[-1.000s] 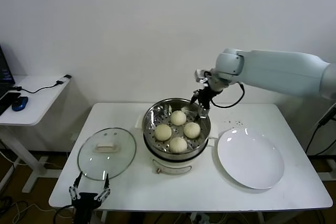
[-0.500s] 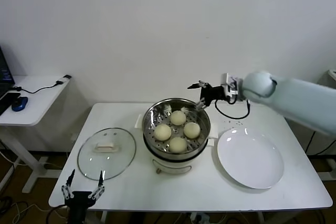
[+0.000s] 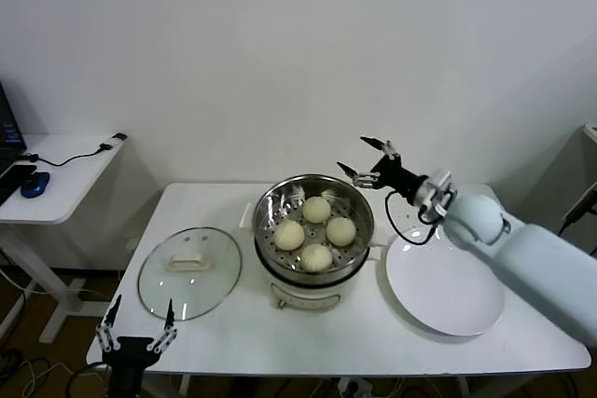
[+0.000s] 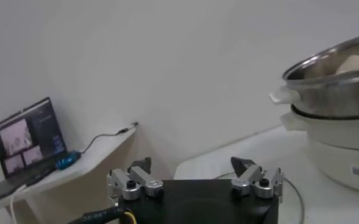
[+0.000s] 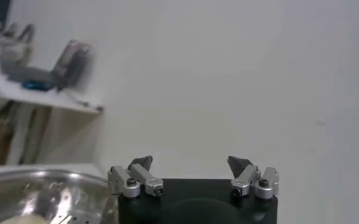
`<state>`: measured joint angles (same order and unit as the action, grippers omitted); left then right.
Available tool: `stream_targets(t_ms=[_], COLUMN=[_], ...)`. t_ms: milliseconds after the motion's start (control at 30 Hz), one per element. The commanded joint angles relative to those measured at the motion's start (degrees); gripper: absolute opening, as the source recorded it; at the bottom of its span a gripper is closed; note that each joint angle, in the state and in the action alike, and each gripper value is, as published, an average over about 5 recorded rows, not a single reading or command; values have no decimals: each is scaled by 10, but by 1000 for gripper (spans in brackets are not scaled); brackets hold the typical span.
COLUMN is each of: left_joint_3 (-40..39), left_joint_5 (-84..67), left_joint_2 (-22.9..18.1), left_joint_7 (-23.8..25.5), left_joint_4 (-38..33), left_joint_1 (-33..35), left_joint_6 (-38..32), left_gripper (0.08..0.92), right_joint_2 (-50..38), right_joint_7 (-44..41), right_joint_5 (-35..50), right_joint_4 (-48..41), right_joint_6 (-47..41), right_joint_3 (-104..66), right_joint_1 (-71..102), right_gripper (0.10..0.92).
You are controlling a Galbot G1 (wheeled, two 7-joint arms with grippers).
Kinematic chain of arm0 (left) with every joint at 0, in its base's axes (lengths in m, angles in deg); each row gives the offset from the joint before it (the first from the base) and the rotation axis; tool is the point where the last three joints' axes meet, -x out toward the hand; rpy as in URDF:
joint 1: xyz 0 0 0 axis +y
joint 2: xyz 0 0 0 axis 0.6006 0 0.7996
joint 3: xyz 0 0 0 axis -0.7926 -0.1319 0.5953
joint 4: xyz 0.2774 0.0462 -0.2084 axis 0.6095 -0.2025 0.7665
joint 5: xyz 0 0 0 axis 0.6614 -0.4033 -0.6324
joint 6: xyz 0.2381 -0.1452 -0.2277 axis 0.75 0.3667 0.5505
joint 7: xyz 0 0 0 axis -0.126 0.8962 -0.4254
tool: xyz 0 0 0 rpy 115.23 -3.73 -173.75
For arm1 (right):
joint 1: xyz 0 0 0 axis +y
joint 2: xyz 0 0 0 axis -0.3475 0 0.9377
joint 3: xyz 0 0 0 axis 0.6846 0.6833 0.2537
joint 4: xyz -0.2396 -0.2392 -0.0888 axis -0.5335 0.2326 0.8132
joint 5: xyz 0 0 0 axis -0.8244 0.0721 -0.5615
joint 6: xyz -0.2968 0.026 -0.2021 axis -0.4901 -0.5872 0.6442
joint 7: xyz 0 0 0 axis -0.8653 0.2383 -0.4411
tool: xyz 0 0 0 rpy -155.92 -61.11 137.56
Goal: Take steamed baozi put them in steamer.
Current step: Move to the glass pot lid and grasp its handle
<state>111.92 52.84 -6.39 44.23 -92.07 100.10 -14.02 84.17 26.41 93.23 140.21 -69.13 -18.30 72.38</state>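
Observation:
Several cream-white steamed baozi point(image 3: 317, 209) sit close together on the perforated tray inside the shiny steamer point(image 3: 357, 195), mid-table on its white base. My right gripper point(image 3: 366, 159) hangs open and empty in the air just past the steamer's back right rim, touching nothing. In the right wrist view the right gripper point(image 5: 189, 161) faces the wall, with the steamer rim point(image 5: 45, 185) low beside it. My left gripper point(image 3: 142, 307) is open and empty in the air near the table's front left edge. The left wrist view shows the left gripper point(image 4: 191, 163) and the steamer point(image 4: 331, 85) from the side.
A round glass lid point(image 3: 189, 272) with a white handle lies left of the steamer. A bare white plate point(image 3: 446, 281) lies to its right. A side table point(image 3: 65, 151) with cables and a laptop point(image 4: 27, 137) stands farther left. A wall runs close behind.
My right arm has drawn back from over the steamer's far rim, swinging right and rising, gripper still open and empty. The left gripper has risen slightly higher and leftward.

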Motion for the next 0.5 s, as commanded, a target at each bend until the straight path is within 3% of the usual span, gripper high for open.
stream_targets(t_ms=[33,267,367,500], left_joint_3=[25,34,12,-34], left_joint_5=[204,551,641,708], left_joint_2=[0,15,28,42], left_joint_7=[7,-12,-14,-53], left_joint_4=[-7,12,35,109], left_joint_1=[-9,-54,-74,-121], left_joint_6=[1,27,50,94], left_gripper=[823,823,823,823], right_joint_2=[63,133,153,169], right_joint_7=[76,71,72,73], right_joint_5=[-82,-97,-108,-126], right_joint_4=[71,76,76,73], right_joint_6=[20,11,9,6], right_joint_3=[-380,-473,-499,-524], right_joint_1=[419,505,524,545], right_gripper=[823,823,823,823])
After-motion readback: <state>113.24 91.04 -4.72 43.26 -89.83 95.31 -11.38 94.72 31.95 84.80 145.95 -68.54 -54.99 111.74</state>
